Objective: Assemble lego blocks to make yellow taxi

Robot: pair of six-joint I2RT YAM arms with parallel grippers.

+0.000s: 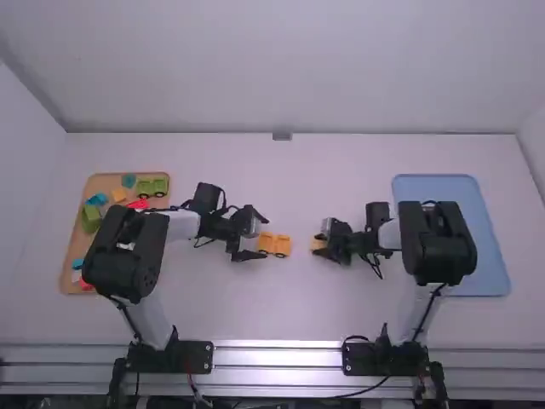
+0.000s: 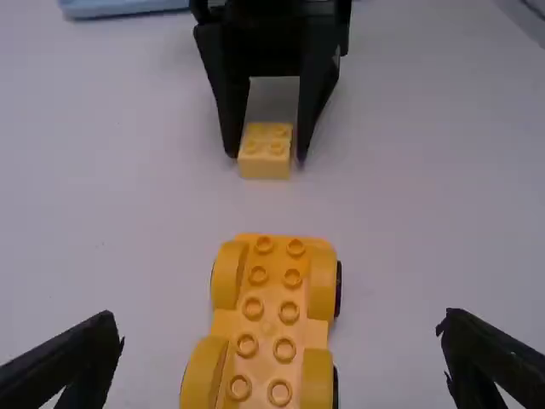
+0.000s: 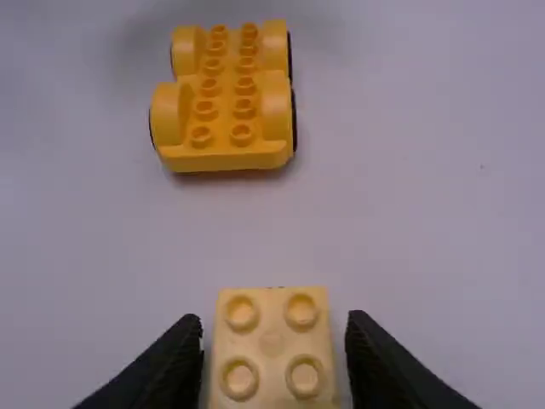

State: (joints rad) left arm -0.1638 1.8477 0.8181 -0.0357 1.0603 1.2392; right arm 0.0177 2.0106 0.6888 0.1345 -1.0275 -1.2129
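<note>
The taxi's wheeled base (image 2: 268, 328) sits studs up mid-table, with the left gripper (image 2: 281, 326) spread wide at its left end. To its right, the right gripper (image 3: 274, 324) straddles 1 small yellow block (image 3: 272, 345), its 2 fingers narrowly parted with slight gaps. Picking up that block seems the step in hand; next calls for squeezing evenly, lifting, and aligning it over the base's studs.

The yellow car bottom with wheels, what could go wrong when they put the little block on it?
The car bottom has wheels, and the left gripper's fingers are open, so it might roll if bumped. The right gripper's fingers flank the small block; closing crookedly could tip it.
</note>
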